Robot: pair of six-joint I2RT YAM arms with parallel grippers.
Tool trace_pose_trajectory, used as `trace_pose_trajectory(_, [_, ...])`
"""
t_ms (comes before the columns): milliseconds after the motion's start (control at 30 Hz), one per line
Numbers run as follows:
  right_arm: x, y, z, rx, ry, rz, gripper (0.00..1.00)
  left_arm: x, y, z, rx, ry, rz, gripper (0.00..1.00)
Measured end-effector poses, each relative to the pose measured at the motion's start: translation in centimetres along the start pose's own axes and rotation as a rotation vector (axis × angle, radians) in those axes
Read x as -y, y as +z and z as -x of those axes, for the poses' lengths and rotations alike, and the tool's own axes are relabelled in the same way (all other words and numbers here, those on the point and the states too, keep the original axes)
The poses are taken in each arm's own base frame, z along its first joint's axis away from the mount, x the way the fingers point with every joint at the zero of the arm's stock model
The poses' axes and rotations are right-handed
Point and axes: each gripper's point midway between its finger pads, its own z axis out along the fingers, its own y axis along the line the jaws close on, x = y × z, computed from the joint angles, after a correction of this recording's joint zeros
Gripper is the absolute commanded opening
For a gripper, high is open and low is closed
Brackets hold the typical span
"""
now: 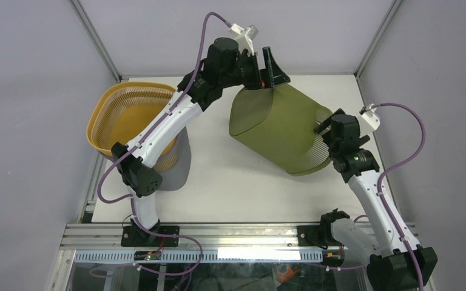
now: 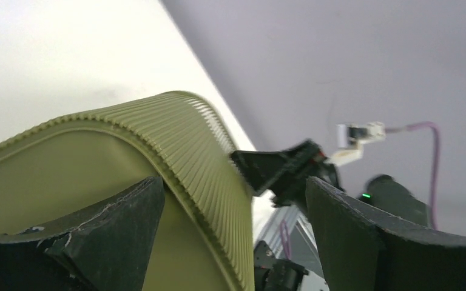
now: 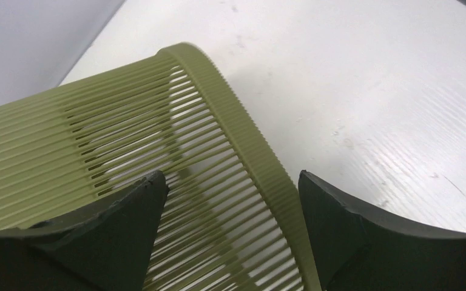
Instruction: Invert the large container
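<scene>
The large container (image 1: 285,136) is an olive-green slatted tub lying tilted on its side on the white table (image 1: 230,194), solid base toward the back left, open rim toward the front right. My left gripper (image 1: 267,73) stands open at the base's upper edge. In the left wrist view that ribbed edge (image 2: 200,145) runs up between the fingers, closer to the left finger (image 2: 115,224), with a wide gap to the right one. My right gripper (image 1: 323,127) is open astride the rim (image 3: 249,133), one finger (image 3: 121,218) over the slatted wall, the other outside it.
An orange slatted basket (image 1: 127,115) stands at the table's left edge, with a grey container (image 1: 182,163) against its near side under my left arm. Grey walls close in the back and both sides. The metal rail (image 1: 230,233) runs along the near edge.
</scene>
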Motion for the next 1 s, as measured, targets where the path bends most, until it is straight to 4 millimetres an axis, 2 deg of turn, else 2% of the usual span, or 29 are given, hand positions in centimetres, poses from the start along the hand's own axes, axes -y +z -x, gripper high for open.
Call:
trace_pose_trajectory(100, [1.5, 0.5, -0.2, 0.020, 0.017, -0.072, 0.86, 3.3, 0.7, -0.7, -0.011, 0.015, -0.105, 0.89])
trace_pose_trajectory(200, [3.1, 0.8, -2.1, -0.031, -0.008, -0.127, 0.86, 6.2, 1.3, -2.2, -0.048, 0.030, -0.204, 0.89])
trace_pose_trajectory(333, [5.7, 0.9, -6.3, -0.160, -0.096, -0.223, 0.87, 6.1, 3.7, -5.5, -0.141, 0.020, -0.236, 0.89])
trace_pose_trajectory(400, [6.5, 0.6, -6.8, -0.185, -0.119, -0.251, 0.87, 4.9, 5.4, -7.1, -0.186, 0.004, -0.228, 0.89])
trace_pose_trajectory(467, [6.7, 0.3, -6.7, -0.191, -0.130, -0.257, 0.88, 4.9, 6.3, -7.2, -0.188, -0.002, -0.254, 0.90])
trace_pose_trajectory(600, [5.8, -0.7, -4.8, -0.170, -0.149, -0.235, 0.88, 4.9, 6.2, -6.8, -0.189, -0.003, -0.252, 0.92])
trace_pose_trajectory(700, [4.0, -1.8, -1.8, -0.119, -0.154, -0.176, 0.88, 4.6, 6.1, -6.9, -0.192, 0.022, -0.246, 0.94])
trace_pose_trajectory(800, [1.3, -3.7, 2.0, -0.054, -0.172, -0.069, 0.88, 4.5, 5.5, -6.8, -0.191, 0.073, -0.236, 0.97])
trace_pose_trajectory(900, [-1.8, -6.2, 5.5, 0.008, -0.201, 0.087, 0.88, 4.6, 3.7, -6.0, -0.164, 0.140, -0.204, 0.99])
trace_pose_trajectory(1000, [-5.8, -9.5, 7.9, 0.052, -0.246, 0.326, 0.88, 5.0, 0.2, -3.9, -0.097, 0.192, -0.162, 0.99])
